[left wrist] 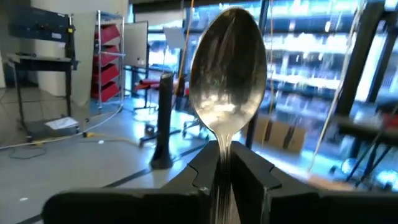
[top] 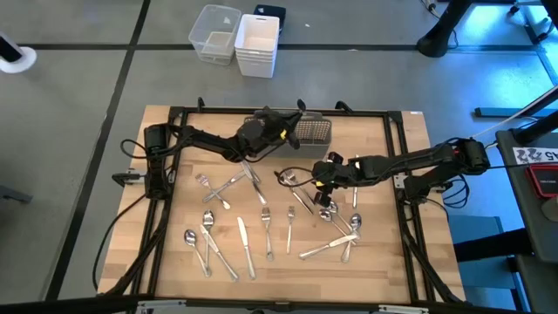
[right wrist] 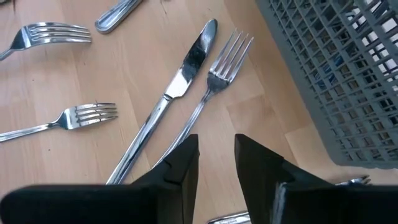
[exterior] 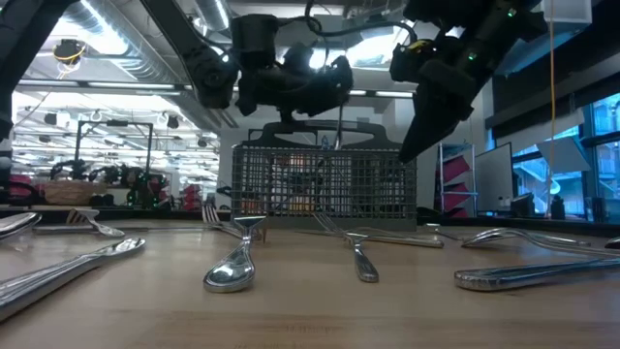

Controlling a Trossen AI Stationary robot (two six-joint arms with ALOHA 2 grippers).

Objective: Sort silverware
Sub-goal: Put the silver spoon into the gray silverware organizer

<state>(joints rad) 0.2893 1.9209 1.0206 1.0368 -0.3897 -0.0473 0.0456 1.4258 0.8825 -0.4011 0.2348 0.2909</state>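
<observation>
The grey wire-mesh caddy (top: 312, 131) (exterior: 325, 184) stands at the table's far edge. My left gripper (top: 286, 122) (left wrist: 224, 158) is above it, pointing about level and shut on a shiny spoon (left wrist: 227, 68). My right gripper (top: 319, 180) (right wrist: 216, 152) hangs open over the table just near of the caddy, slanting down, with nothing between its fingers. A knife (right wrist: 180, 81) and a fork (right wrist: 217, 68) lie flat below it. Many more spoons, forks and knives (top: 253, 222) lie scattered on the wood. My left gripper pinches the spoon's neck (left wrist: 224, 149), just below the bowl, between its two fingers, which come at it about level. The spoon stands upright with the bowl up, lifted clear. Its thin handle (exterior: 339, 131) hangs down toward the caddy's top.
Dark rails (top: 174, 113) frame the tabletop. White plastic bins (top: 240, 39) sit on the floor beyond the far edge. Spoons and forks (exterior: 232, 271) lie close to the near edge. A strip of bare wood (top: 288, 275) runs along the front.
</observation>
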